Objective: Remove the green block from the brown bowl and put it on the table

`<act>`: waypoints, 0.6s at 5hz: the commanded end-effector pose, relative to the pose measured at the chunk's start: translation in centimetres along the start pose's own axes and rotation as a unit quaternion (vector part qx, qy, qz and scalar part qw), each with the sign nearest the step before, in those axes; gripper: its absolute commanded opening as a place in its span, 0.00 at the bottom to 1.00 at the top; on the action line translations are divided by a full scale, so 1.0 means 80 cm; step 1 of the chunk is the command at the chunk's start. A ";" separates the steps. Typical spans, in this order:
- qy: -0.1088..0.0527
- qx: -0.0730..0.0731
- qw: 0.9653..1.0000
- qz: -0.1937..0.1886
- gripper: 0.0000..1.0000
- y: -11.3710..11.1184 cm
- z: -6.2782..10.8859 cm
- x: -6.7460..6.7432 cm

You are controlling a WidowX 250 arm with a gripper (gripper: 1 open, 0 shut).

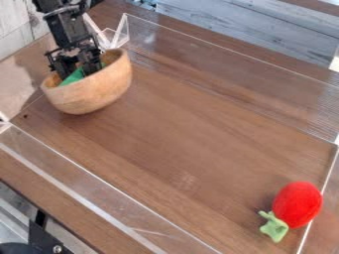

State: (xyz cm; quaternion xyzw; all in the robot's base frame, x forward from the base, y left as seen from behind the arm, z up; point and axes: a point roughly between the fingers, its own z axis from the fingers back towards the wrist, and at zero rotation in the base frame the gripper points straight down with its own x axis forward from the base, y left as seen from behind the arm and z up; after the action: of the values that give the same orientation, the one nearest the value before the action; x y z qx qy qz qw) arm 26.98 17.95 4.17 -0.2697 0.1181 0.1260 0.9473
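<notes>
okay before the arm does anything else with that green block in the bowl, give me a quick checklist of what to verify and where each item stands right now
1. Gripper is down inside the brown bowl: ok.
2. Green block is between the fingers: ok, a bit of green shows there, mostly hidden.
3. Firm grasp on the block: cannot tell; the jaws' closure is hidden by the bowl's rim and the fingers.
4. Bowl sitting level: not ok, it looks tipped toward the gripper's side, so lifting may drag it.
5. Free spot on the table for setting the block down: ok, bare wood to the right of the bowl.
6. Red plush fruit out of the way: ok, far off in the near right corner.
</notes>
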 end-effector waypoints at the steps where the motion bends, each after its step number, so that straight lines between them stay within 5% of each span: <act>1: -0.008 0.008 1.000 -0.024 0.00 -0.012 0.022 -0.003; 3: 0.006 0.004 0.999 -0.053 0.00 -0.025 0.025 -0.001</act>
State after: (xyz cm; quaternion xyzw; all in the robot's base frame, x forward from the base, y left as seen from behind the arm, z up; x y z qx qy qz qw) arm 27.28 17.04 5.39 -0.2862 0.1329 0.0849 0.9451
